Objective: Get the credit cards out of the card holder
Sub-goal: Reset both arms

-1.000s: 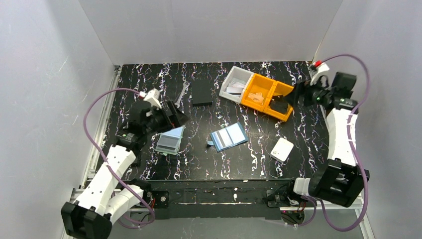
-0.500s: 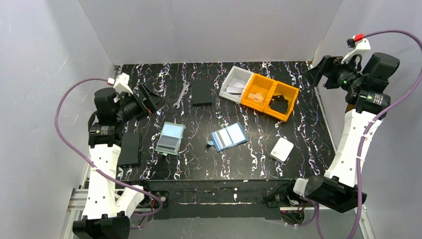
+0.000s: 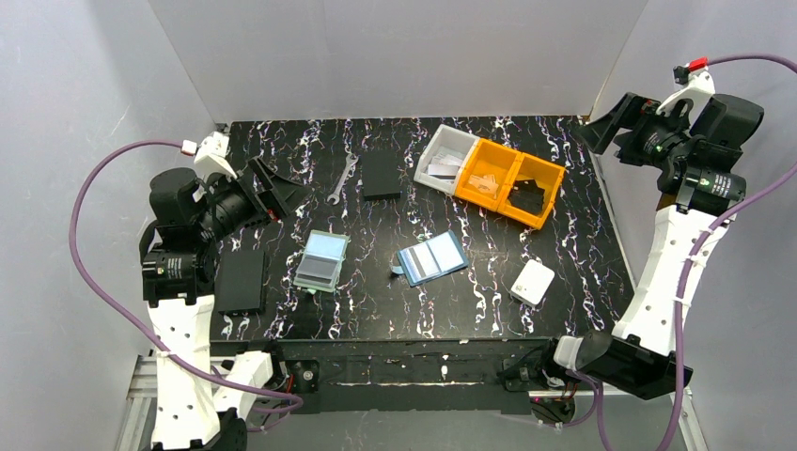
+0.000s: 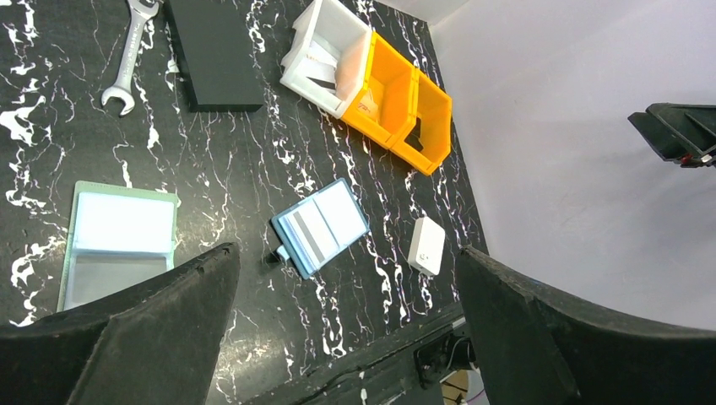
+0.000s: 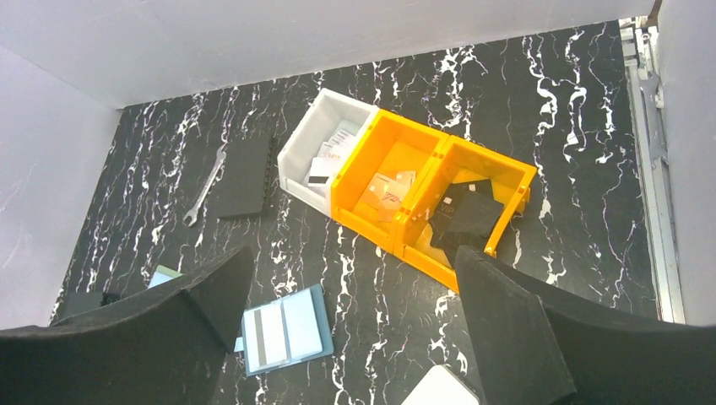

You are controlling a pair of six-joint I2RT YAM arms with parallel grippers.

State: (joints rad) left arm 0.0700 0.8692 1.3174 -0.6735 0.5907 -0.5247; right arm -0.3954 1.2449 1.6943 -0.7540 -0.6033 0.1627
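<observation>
left pincer (image 3: 282, 188) wide open, empty | right pincer (image 3: 601, 120) likewise | card holder (image 3: 430, 257) untouched

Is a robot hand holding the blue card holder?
No, the card holder lies alone on the table, while the left gripper and the right gripper hang open and empty, far from it.

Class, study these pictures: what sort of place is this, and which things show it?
Most likely a robotics lab test cell. A left arm and right arm stand at a black marbled table, plain white panels wall it in, and props like a wrench and orange bins lie staged.
</observation>
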